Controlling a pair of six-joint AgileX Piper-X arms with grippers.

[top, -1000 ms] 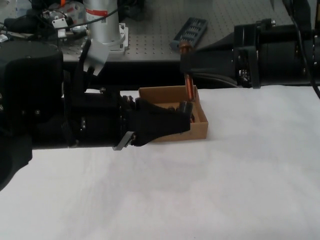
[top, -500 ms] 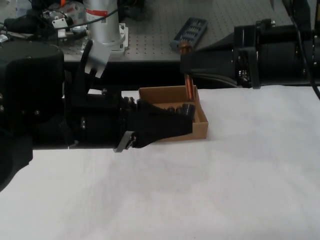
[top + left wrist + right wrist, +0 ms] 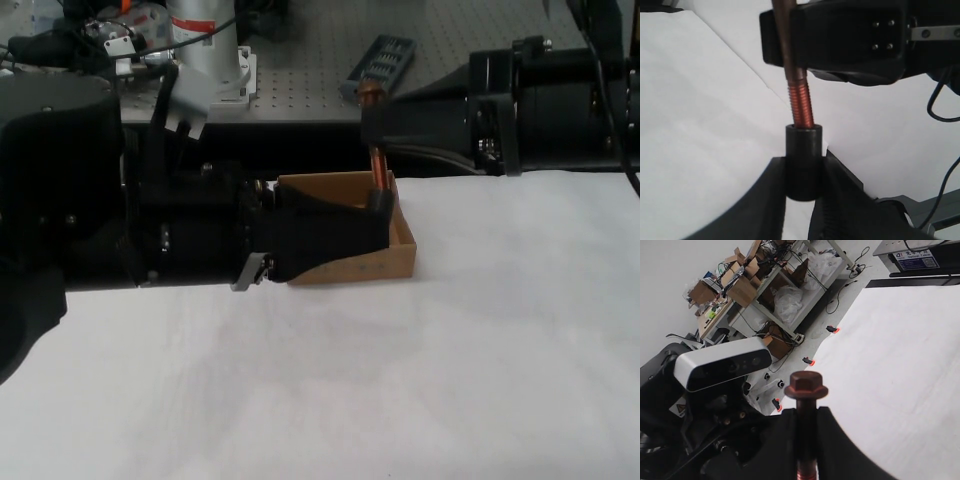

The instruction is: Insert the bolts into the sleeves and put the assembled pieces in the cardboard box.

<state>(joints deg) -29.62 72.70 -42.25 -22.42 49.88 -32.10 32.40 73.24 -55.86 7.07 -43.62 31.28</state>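
Left wrist view: the left gripper [image 3: 803, 186], jaws closed on an upright black sleeve [image 3: 803, 150]. The copper bolt [image 3: 799, 100], threaded end down, meets the sleeve's mouth. Its shank is clamped in the right gripper [image 3: 806, 440], with the hexagonal head uppermost. High view: the left arm enters from 9 o'clock and the right arm from 3 o'clock. They meet over the cardboard box [image 3: 402, 258], which sits just toward 12 o'clock of the bench's middle, on white paper [image 3: 450, 380]. Insertion is judged barely begun; seating the bolt and boxing the piece remain. The box's contents are hidden.

Left pincer [image 3: 803, 172] clamped, just below the clamped right pincer [image 3: 806, 440].
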